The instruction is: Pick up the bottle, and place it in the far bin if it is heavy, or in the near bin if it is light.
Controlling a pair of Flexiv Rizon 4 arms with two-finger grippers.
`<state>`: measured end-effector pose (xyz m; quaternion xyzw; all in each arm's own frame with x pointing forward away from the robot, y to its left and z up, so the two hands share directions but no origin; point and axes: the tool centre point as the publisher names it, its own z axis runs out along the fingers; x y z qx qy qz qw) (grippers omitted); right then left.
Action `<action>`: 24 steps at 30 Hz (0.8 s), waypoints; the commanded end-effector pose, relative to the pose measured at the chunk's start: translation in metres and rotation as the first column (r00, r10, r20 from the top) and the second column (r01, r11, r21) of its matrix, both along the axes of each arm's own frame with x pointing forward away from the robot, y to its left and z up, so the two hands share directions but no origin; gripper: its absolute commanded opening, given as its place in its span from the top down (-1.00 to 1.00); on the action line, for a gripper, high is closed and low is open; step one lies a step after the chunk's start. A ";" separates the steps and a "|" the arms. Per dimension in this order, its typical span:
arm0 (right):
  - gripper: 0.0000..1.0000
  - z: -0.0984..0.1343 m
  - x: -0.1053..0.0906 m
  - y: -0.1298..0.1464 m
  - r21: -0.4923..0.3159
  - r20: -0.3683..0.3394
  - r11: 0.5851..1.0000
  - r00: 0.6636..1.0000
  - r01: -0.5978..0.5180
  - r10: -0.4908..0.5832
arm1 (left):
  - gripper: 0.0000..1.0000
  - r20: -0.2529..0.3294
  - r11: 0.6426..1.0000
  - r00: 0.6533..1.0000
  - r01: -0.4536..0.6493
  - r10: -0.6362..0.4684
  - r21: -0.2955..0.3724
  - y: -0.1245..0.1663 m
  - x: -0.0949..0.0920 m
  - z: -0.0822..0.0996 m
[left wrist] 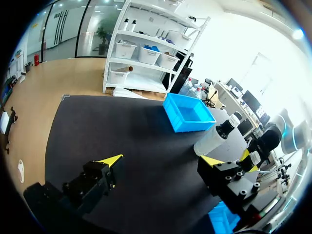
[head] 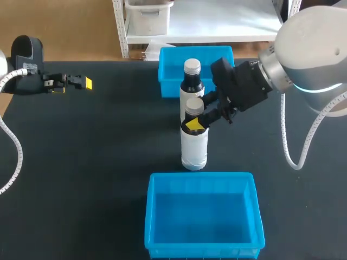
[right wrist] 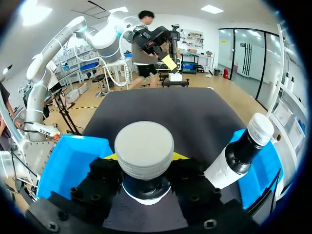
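At the middle of the table [head: 97, 151], our right gripper [head: 196, 122] is clamped on the neck of the bottle [head: 194, 146], just below its grey cap [right wrist: 144, 147]. The right wrist view shows one black finger pressed against each side of the neck, with only thin yellow edges of the tips visible. The bottle is upright. Its white body hangs straight down from the fingers, and its base is at table level; we cannot tell from the head view whether the base touches the surface. The right arm [head: 309, 59] enters from the right side and reaches in to the centre line.

Directly behind the gripped bottle stands a second bottle [head: 191, 81] with a dark neck and a white cap, also upright. It appears to stand on the table just in front of the far bin [head: 169, 59]. The near bin [head: 157, 216] sits at the front edge, a short gap from the gripped bottle.

Our left gripper [left wrist: 161, 160] is well apart at the far left. Its fingers are spread wide and hold nothing.
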<state>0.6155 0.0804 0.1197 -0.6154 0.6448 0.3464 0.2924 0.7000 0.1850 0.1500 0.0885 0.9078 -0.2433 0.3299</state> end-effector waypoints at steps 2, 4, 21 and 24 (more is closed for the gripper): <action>1.00 0.002 -0.002 -0.002 0.003 0.005 1.000 1.000 0.003 -0.003 | -1.00 0.000 1.000 1.000 0.000 0.000 0.000 0.000 0.000 0.000; 1.00 0.008 -0.002 -0.004 0.005 0.017 1.000 1.000 0.011 -0.011 | -1.00 0.000 1.000 1.000 0.000 0.000 0.000 0.000 0.000 0.000; 1.00 0.102 -0.025 -0.017 0.042 0.119 0.998 0.992 0.044 -0.049 | -1.00 0.000 1.000 1.000 0.000 0.000 0.000 0.000 0.000 0.000; 1.00 0.117 -0.038 -0.015 0.049 0.122 0.998 0.992 0.036 -0.042 | -1.00 0.000 1.000 1.000 0.000 0.000 0.000 0.000 0.000 0.000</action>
